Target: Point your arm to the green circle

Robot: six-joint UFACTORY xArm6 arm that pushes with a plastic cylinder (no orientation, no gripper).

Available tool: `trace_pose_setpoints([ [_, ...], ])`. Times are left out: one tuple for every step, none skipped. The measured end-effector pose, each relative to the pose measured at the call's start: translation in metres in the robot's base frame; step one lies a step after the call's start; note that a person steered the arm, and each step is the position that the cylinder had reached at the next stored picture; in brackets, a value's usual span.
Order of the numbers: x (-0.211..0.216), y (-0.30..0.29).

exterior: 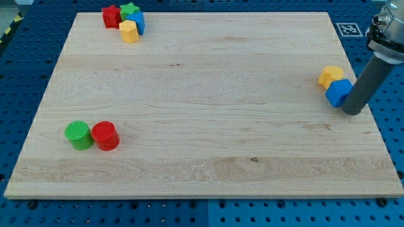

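The green circle [79, 135] lies at the view's lower left of the wooden board [202, 94], touching a red circle [105, 135] on its right. My tip [353, 111] rests at the view's right edge of the board, right beside a blue block [339, 92], far from the green circle. The dark rod rises from the tip toward the view's upper right.
A yellow block [330, 76] sits just above the blue block. At the view's top left is a cluster: a red block [112, 16], a green block [129, 10], a blue block [139, 23] and a yellow block [129, 31].
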State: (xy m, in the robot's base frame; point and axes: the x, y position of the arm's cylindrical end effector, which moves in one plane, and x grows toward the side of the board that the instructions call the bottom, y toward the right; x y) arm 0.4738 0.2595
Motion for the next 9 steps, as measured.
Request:
trace_pose_setpoints([
  [-0.001,0.001],
  [0.029,-0.014],
  [0.076,-0.066],
  [0.103,-0.153],
  [0.112,-0.249],
  [0.123,-0.341],
  [0.122,-0.43],
  [0.107,-0.513],
  [0.064,-0.555],
])
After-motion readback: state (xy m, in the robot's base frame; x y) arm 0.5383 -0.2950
